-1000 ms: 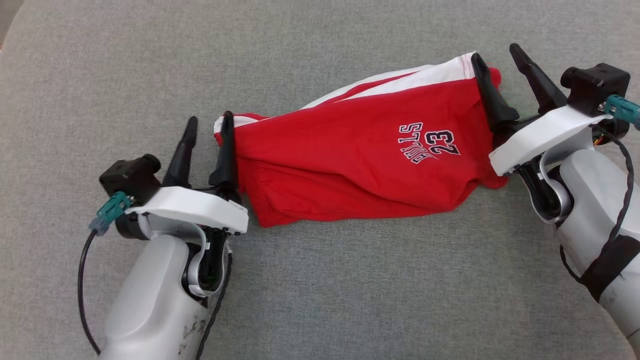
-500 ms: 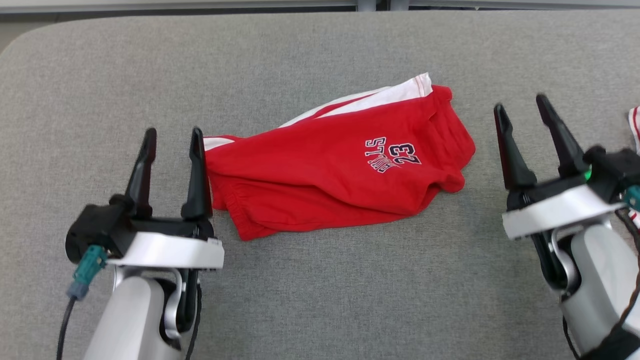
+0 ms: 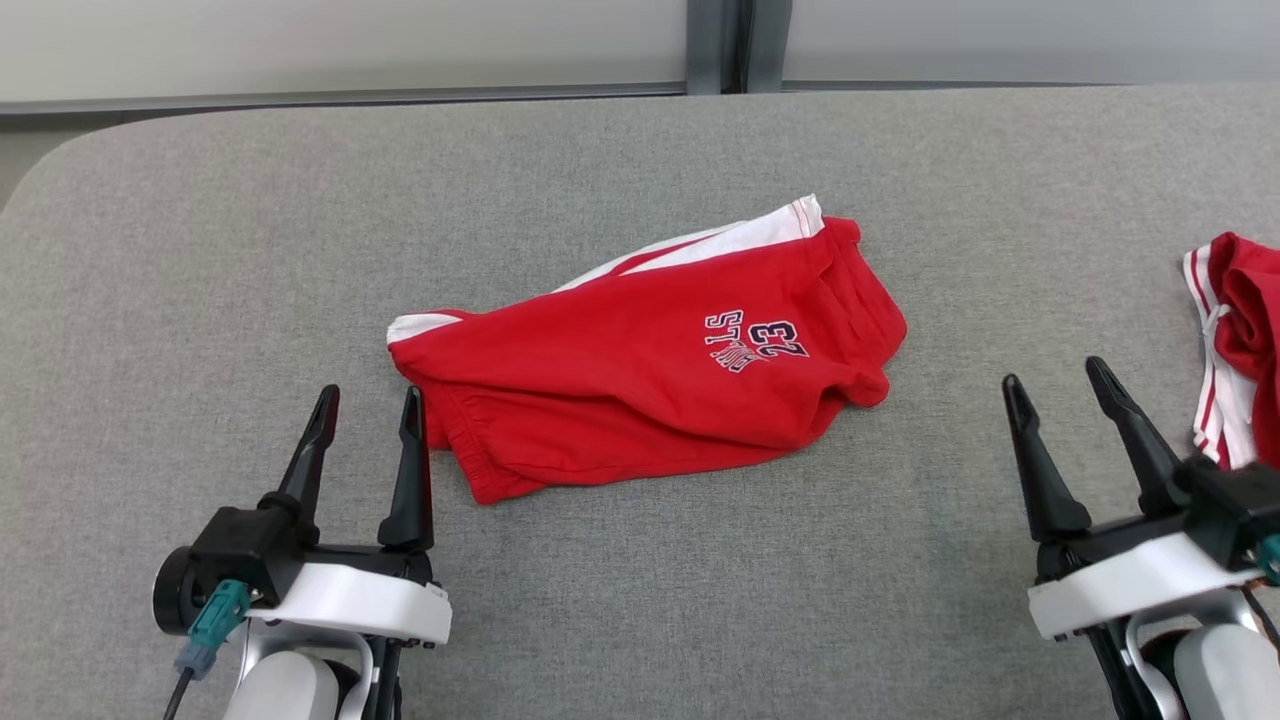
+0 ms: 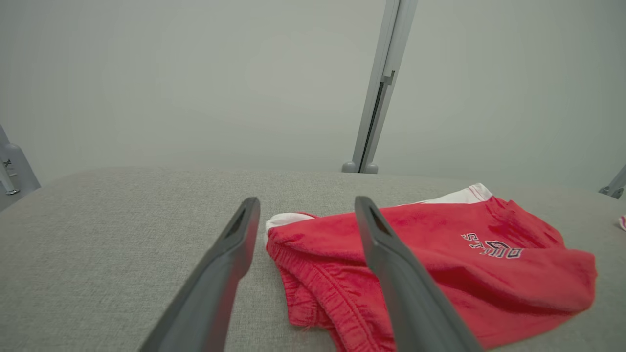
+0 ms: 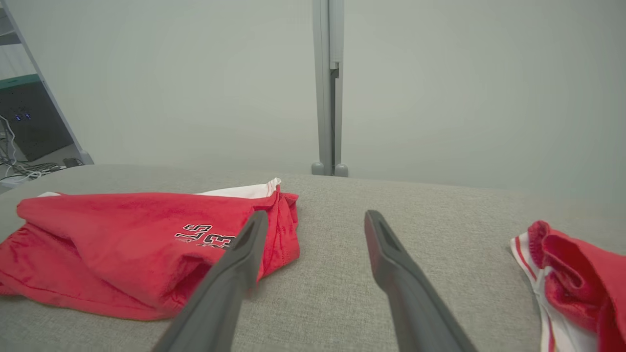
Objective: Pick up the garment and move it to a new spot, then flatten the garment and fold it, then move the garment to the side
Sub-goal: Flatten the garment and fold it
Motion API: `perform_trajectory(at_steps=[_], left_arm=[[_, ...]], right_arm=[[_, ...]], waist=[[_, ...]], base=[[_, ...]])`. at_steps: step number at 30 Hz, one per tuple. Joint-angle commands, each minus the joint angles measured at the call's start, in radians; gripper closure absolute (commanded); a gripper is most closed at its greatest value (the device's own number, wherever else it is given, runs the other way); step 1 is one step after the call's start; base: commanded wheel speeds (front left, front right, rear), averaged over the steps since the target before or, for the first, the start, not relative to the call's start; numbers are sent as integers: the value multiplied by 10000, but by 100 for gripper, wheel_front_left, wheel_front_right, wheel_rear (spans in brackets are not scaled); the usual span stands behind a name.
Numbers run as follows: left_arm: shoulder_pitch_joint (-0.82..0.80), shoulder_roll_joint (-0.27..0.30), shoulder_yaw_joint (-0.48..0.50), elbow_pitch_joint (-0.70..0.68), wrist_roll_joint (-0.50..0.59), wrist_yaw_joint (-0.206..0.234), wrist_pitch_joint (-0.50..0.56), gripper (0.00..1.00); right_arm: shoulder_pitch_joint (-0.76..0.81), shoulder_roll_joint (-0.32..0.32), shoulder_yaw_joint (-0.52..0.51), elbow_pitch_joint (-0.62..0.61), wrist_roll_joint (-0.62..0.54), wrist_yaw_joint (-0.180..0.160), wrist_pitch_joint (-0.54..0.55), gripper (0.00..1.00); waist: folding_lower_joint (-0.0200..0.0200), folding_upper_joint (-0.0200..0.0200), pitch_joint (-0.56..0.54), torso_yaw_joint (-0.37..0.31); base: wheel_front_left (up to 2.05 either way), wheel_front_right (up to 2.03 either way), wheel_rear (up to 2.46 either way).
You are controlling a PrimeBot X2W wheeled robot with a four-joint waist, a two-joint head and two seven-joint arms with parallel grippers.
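Dark fingers of the left gripper [image 3: 368, 394] and the right gripper [image 3: 1052, 372] now stand at the near edge of the grey padded table [image 3: 700, 600]. Both are spread wide with nothing between them. A second ago each had one finger laid over an end of the red garment [image 3: 640, 400]; since then both arms have drawn back toward the robot and let go. The left fingertips sit just beside the garment's near-left corner without touching it, and the right gripper is well apart from its right end. The head camera has also tilted up, so the shift of the whole picture is not the cloth moving.

The garment lies mid-table as a doubled-over bundle running from near-left to far-right, its white stripe along the far edge. Its outline looks unchanged by the release. I judge the fold has been set down and the remaining step is carrying it to the side, which calls for a fresh grip.

How many layers lie under the top face is hidden, and wrinkles at the near-left hem make its neatness hard to judge. The print shows "23" turned sideways; the letters beside it are too small to read. A second red-and-white garment [image 3: 1240, 340] is cut off at the right edge. Beyond the table's far edge stand a pale wall and a grey post [image 3: 722, 45].
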Motion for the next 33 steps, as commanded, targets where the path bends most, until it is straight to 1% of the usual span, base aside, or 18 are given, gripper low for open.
perform_trajectory(at_steps=[1,11,21,27,31,33], left_arm=[[99,60,-3,31,60,80,-43,0],[157,118,-97,200,54,164,-3,0],[-161,195,-132,158,-1,192,26,0],[-723,51,-334,141,-9,90,12,0],[-1148,-90,-500,230,-31,-32,-16,0],[-1334,-157,-561,300,-50,-81,-24,0]], right_arm=[[270,52,-116,-319,-79,-4,198,0],[922,219,-432,-1206,-232,-4,703,0],[941,392,-555,-1337,-253,-4,775,0],[-143,370,-182,-509,-53,-4,904,0],[-1169,240,235,511,18,-4,964,0],[-1678,187,455,1208,80,-4,978,0]], waist=[[0,0,-86,-32],[0,0,-234,-102],[0,0,-69,-62],[0,0,516,372],[0,0,997,771],[0,0,1183,928]], base=[[0,0,0],[0,0,0],[0,0,0],[0,0,0],[0,0,0],[0,0,0]])
